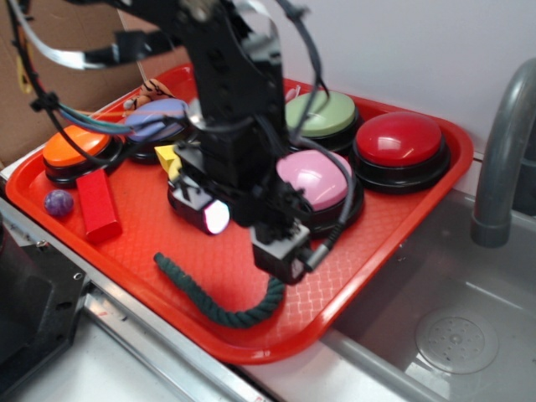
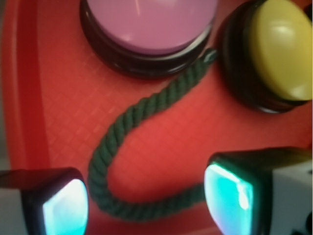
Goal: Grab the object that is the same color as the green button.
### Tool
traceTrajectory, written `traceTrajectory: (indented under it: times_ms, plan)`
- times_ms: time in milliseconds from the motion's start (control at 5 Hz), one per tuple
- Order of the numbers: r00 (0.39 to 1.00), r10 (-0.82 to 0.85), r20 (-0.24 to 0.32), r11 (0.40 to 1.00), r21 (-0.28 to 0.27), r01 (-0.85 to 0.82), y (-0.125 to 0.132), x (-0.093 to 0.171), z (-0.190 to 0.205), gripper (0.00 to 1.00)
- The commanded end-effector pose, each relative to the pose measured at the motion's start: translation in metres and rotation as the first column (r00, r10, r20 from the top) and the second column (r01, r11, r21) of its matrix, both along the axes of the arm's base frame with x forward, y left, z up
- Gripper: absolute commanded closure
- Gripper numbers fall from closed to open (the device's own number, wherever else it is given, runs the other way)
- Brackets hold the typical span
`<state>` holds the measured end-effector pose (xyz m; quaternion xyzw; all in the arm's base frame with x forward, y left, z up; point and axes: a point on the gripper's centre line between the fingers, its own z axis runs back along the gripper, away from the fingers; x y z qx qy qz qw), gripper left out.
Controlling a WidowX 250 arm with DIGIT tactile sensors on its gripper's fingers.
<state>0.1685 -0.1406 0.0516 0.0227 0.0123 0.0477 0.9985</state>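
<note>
Rope (image 2: 128, 122), dark green and twisted, lies in a curve on the red tray (image 2: 58, 98), running in the wrist view from between the pink button (image 2: 149, 22) and yellow button (image 2: 283, 49) down to the lower centre. Pincer (image 2: 146, 200) hovers over its bend, fingers wide apart, holding nothing. Green button (image 1: 320, 113) sits at the tray's upper middle in the exterior view.

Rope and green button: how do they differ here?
The rope is dark green; the green button is a pale sage. The rope is long, thin and twisted, lying curved on the tray; the button is a round dome on a black base. The rope lies near the tray's front edge under the gripper; the button sits at the back. Both are green.
</note>
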Motion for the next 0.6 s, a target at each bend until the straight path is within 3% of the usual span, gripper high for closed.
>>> traceTrajectory:
  times_ms: [0,200,400]
  plan:
    - [0.999,0.049,-0.007,0.996,-0.068,-0.050,-0.0033,0.0201,-0.0280,0.00]
    - [0.998,0.065,-0.009,0.994,-0.085,-0.065,-0.0006,0.0228,-0.0339,0.00]
    - [0.995,0.101,-0.007,0.992,-0.070,-0.101,-0.0017,0.0225,-0.0345,0.81]
